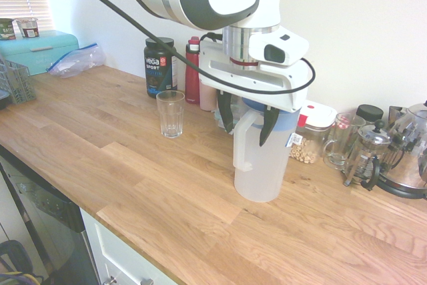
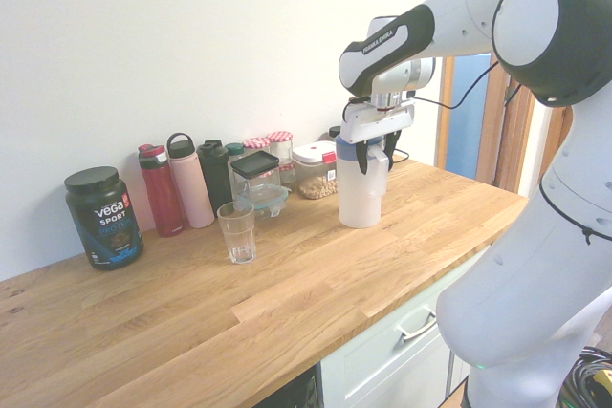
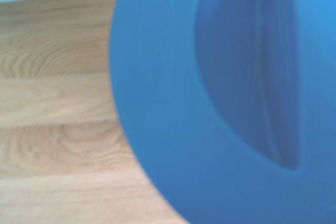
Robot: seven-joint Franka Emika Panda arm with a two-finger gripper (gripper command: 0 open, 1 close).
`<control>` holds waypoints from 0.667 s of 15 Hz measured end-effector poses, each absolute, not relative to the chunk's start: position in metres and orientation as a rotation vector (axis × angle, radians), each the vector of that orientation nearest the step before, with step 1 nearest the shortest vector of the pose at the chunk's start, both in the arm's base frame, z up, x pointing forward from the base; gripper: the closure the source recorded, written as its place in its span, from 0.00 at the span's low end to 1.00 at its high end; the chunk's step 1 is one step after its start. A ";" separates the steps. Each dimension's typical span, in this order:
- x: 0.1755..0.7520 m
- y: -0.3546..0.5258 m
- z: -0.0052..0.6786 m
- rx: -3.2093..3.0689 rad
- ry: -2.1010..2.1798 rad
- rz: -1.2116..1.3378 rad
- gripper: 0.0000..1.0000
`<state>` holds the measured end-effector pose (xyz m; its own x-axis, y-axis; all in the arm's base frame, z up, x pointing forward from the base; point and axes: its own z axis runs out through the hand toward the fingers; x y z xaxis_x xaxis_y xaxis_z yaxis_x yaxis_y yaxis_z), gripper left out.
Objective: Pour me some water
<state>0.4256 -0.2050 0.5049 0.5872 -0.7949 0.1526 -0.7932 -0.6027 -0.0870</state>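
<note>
A translucent white water jug (image 1: 260, 165) (image 2: 360, 198) with a blue lid (image 3: 210, 103) stands upright on the wooden counter (image 1: 133, 165). My gripper (image 1: 247, 121) (image 2: 373, 158) hangs straight down over the jug's top. Its dark fingers stand apart on either side of the jug's handle (image 1: 241, 139), with small gaps showing, so it is open around the handle. An empty clear drinking glass (image 1: 171, 113) (image 2: 237, 231) stands upright on the counter, about two jug widths away from the jug. The blue lid fills most of the wrist view.
Along the wall stand a black protein tub (image 1: 159, 66) (image 2: 103, 217), several bottles (image 1: 192, 71) (image 2: 161, 190), a food container (image 1: 308, 135) (image 2: 313, 169), a glass mug (image 1: 341, 139), a French press (image 1: 363, 155) and a kettle (image 1: 410, 151). A teal box (image 1: 40, 48) sits far off.
</note>
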 end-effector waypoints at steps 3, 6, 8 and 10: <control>0.426 -0.209 0.503 -2.777 1.424 -0.284 1.00; 0.428 -0.210 0.499 -2.777 1.427 -0.283 1.00; 0.430 -0.210 0.497 -2.780 1.424 -0.281 1.00; 0.431 -0.208 0.496 -2.785 1.418 -0.278 1.00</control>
